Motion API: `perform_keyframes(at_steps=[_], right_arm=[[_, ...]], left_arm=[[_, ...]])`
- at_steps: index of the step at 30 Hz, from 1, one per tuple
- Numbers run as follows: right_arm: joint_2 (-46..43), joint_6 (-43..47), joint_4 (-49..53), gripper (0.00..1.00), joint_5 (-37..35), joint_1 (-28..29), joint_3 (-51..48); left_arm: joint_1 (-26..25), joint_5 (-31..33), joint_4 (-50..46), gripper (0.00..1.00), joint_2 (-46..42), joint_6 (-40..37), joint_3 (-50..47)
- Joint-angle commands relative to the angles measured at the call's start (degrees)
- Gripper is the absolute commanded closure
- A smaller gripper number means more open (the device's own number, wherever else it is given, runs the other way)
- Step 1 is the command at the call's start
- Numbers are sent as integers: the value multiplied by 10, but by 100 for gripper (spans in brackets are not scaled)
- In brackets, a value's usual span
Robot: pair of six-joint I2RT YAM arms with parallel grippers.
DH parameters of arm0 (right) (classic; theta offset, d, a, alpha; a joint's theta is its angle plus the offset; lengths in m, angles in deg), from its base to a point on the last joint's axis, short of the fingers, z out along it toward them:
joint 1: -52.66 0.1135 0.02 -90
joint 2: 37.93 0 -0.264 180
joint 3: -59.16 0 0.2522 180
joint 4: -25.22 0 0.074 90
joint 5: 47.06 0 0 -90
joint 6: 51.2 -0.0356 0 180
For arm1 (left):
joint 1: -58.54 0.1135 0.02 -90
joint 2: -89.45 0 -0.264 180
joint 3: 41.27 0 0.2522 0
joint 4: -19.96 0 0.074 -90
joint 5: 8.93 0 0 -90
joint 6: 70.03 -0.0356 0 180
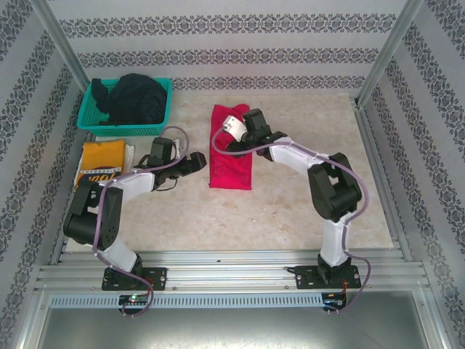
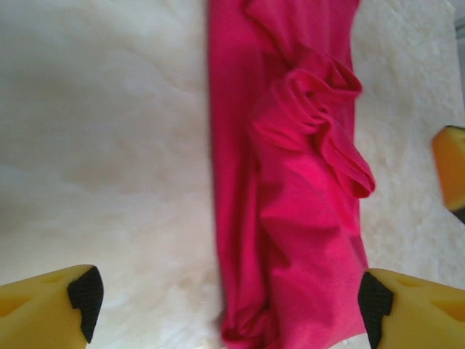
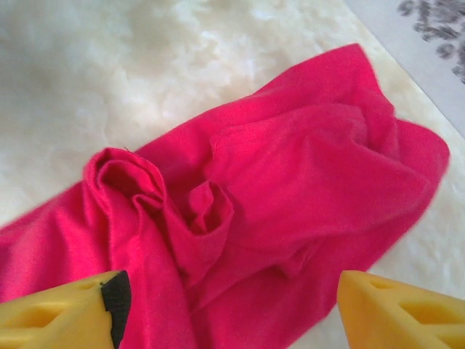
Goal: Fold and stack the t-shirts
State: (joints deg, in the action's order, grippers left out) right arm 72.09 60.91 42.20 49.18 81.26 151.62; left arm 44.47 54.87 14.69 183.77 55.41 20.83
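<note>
Lying as narrow strip, red t-shirt (image 1: 231, 171), long axis running near-to-far

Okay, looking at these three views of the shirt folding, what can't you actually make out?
- Top view: the lettering on the yellow shirt is too small to read.
- Top view: the dark clothes in the teal basket are bunched, so their count is unclear.
- Top view: the right gripper covers part of the red shirt at its far end.
- Left wrist view: the top edge cuts the red shirt off.
</note>
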Motion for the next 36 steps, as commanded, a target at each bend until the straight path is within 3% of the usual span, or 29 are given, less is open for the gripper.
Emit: perform_keyframes(at_steps=[1,6,8,15,24,30,36], right_arm=[[-56,-202,-77,31,-1,-6,-68],[-66,-371,-65,41,60,-15,-102],[-58,-401,-66,43,76,-16,-102],[-2,-475,-95,48,172,-14,-79],[87,-535,-115,53,220,-5,-35],[113,-546,-99,52,175,-17,-16],[147,-502,-34,51,103,-54,57]], left_arm=[[-34,-25,65,17,31,34,32],[-64,-55,121,61,91,78,44],[-70,-61,136,66,110,97,39],[-74,-37,155,70,136,122,-12],[-73,-28,142,65,136,117,-25],[-74,-29,127,64,139,104,-21],[-74,-34,121,64,139,101,-23]])
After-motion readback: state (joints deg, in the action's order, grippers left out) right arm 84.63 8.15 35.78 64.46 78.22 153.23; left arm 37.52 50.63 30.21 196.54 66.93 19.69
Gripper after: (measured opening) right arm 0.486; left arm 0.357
